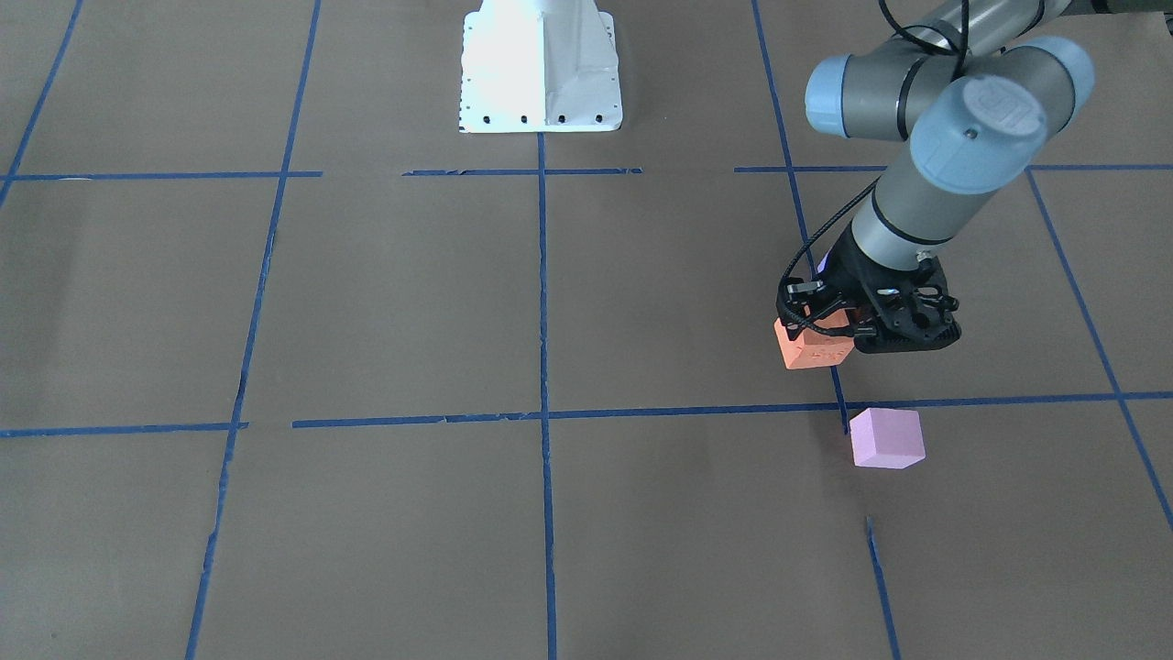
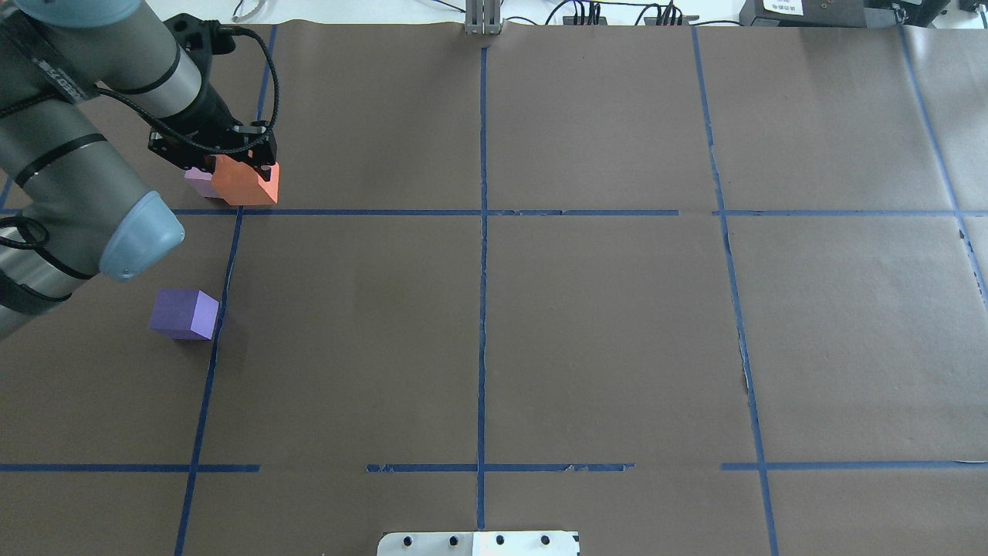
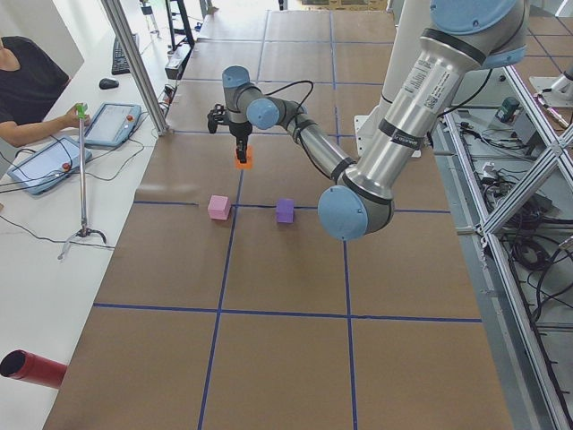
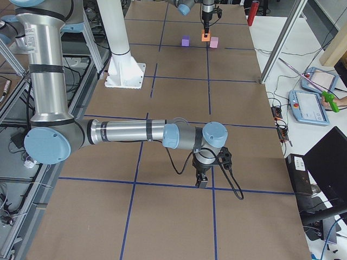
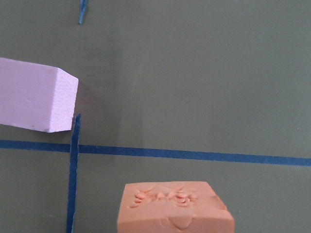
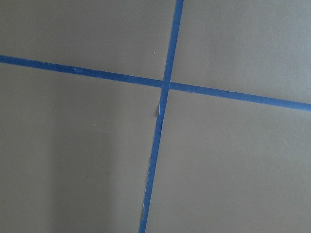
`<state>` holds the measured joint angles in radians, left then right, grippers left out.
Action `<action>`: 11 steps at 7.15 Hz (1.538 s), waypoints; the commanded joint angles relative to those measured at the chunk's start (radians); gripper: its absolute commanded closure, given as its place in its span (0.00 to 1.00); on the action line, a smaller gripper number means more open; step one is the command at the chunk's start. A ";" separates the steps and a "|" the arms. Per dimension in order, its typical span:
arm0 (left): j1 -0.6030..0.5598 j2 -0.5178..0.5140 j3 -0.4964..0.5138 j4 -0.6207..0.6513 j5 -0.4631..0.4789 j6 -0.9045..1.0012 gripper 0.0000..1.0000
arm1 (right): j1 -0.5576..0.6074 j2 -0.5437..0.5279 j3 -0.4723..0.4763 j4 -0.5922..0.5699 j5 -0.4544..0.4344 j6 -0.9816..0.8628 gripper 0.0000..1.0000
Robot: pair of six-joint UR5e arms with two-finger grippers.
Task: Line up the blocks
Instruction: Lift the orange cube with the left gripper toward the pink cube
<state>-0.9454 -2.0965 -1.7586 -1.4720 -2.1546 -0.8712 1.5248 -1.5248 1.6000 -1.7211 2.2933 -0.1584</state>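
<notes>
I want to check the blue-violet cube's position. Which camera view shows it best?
The overhead exterior view: the blue-violet cube lies unobstructed beside a tape line. Both side views show it small and far; in the front-facing view the left arm hides nearly all of it; the wrist views miss it.

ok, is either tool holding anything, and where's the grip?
Left tool holds the orange block by its upper sides. Right tool: nothing visible in it.

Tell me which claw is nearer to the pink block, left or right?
Left. The left claw, gripping the orange block, hangs close to the pink block; the right claw is far off across the table.
</notes>
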 commanded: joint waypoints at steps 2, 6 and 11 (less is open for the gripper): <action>-0.036 0.013 -0.056 0.104 -0.002 0.182 0.96 | 0.000 0.000 0.000 0.000 0.000 0.000 0.00; -0.095 0.125 -0.024 0.049 -0.034 0.293 0.96 | 0.000 0.000 0.000 0.000 0.000 0.000 0.00; -0.102 0.118 0.197 -0.117 -0.094 0.282 0.97 | 0.000 0.000 0.000 0.000 0.000 -0.001 0.00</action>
<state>-1.0501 -1.9734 -1.6132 -1.5415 -2.2434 -0.5856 1.5248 -1.5248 1.6000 -1.7211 2.2933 -0.1584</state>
